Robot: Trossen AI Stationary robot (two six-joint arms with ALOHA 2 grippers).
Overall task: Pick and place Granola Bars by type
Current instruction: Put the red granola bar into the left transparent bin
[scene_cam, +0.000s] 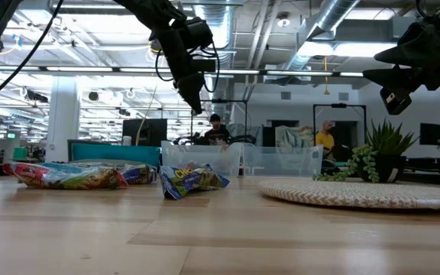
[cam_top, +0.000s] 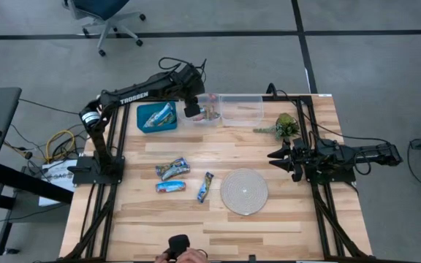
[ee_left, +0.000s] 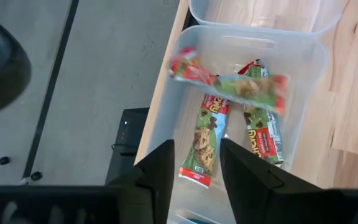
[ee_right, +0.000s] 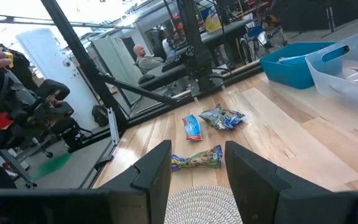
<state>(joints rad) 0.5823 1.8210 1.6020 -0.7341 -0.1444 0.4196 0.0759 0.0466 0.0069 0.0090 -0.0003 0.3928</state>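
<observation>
granola bars: three red-green in clear bin (ee_left: pixel 303 68) under spread left hand (ee_left: pixel 194 168), four on table (cam_top: pixel 167 219).

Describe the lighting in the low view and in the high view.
Low view: bright ceiling lights behind turn the left arm into a dark silhouette. High view: even light across the table, no hard shadows.

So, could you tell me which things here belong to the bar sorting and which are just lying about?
Job:
- blue-wrapped bars on table
- red-green bars
- clear bin
- blue bin
- left gripper, open above clear bin

Lying about:
- woven mat
- plant sprig
</observation>
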